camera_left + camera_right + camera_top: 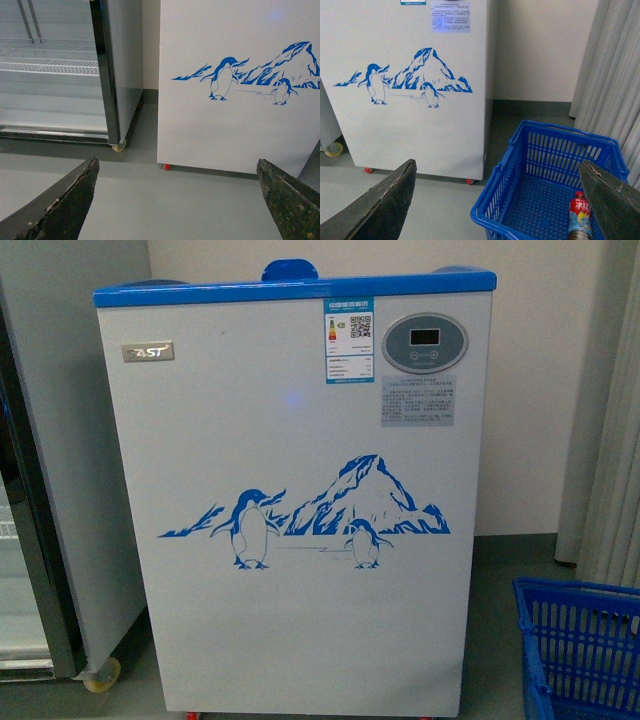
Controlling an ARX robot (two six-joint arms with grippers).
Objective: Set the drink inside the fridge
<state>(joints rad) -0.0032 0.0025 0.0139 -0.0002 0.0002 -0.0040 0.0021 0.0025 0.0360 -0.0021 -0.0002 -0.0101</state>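
right end effector (497, 164), released, empty: small red-capped plastic iced tea bottle (580, 217) stands off toward one finger in blue basket (540, 150); centre before closing.

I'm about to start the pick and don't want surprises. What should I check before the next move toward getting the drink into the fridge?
1. Drink located: ok, it sits in the blue basket on the floor.
2. Right gripper ready: ok, jaws wide apart, empty.
3. Left gripper free: ok, open, holding nothing.
4. Drink unobstructed: ok, nothing else shows in the basket.
5. Fridge open on top: no, its lid is shut.
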